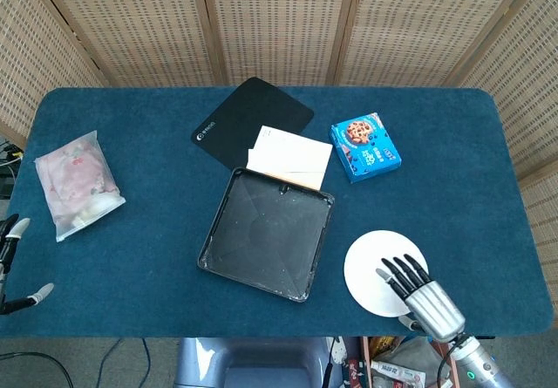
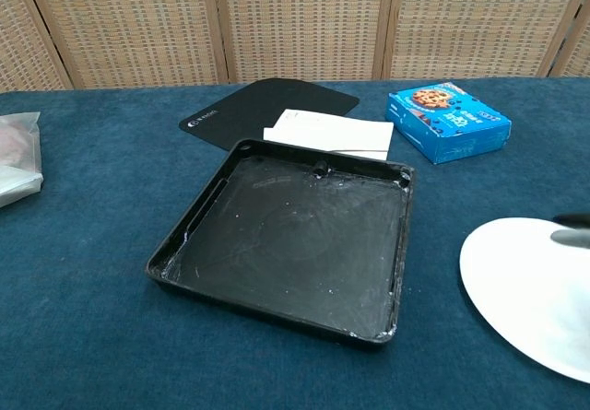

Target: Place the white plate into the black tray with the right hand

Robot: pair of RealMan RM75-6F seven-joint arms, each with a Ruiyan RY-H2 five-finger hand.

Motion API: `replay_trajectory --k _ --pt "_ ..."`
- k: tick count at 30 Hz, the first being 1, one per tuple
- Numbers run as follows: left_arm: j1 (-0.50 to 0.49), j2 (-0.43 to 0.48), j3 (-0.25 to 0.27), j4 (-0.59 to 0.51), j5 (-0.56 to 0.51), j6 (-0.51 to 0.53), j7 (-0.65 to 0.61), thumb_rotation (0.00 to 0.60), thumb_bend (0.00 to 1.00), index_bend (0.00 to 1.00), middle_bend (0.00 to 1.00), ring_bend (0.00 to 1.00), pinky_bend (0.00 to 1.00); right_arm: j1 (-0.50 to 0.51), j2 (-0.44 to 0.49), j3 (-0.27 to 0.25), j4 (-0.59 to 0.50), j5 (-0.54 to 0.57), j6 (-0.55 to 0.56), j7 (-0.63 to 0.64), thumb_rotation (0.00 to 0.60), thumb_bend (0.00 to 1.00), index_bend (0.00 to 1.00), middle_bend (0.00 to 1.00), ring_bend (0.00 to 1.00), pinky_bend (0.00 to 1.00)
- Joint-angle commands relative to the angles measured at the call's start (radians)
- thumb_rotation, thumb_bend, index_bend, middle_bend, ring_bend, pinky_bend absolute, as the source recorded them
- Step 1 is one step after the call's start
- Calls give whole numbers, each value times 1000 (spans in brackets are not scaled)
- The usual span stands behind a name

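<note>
The round white plate (image 1: 375, 266) (image 2: 525, 286) lies flat on the blue table, just right of the black tray (image 1: 267, 232) (image 2: 295, 237), which holds nothing. My right hand (image 1: 423, 295) is at the table's near edge with its fingers spread apart, reaching over the plate's near right part; its dark fingertips (image 2: 572, 228) show blurred at the right edge of the chest view. It holds nothing. Only the fingertips of my left hand (image 1: 10, 266) show at the left edge of the head view, spread and empty.
A blue cookie box (image 1: 365, 147) sits behind the plate. White papers (image 1: 289, 155) and a black mat (image 1: 251, 121) lie behind the tray. A bagged pink item (image 1: 77, 183) rests at the far left. Wicker screens stand behind the table.
</note>
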Motion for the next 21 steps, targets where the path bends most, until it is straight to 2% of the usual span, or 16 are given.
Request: replay_trajectory --k 1,9,21 --pt "0 2 -1 1 0 0 -5 600 0 0 0 0 0 11 -37 -23 41 -9 -6 6 600 0 0 0 0 0" --pt "2 2 2 0 4 3 -8 600 0 0 0 0 0 27 -65 -30 87 -8 -2 -20 600 0 8 0 0 10" --pt "-1 -2 1 -1 -2 -6 -1 600 0 0 0 0 0 58 -98 -22 106 19 -21 -59 600 24 82 0 0 40"
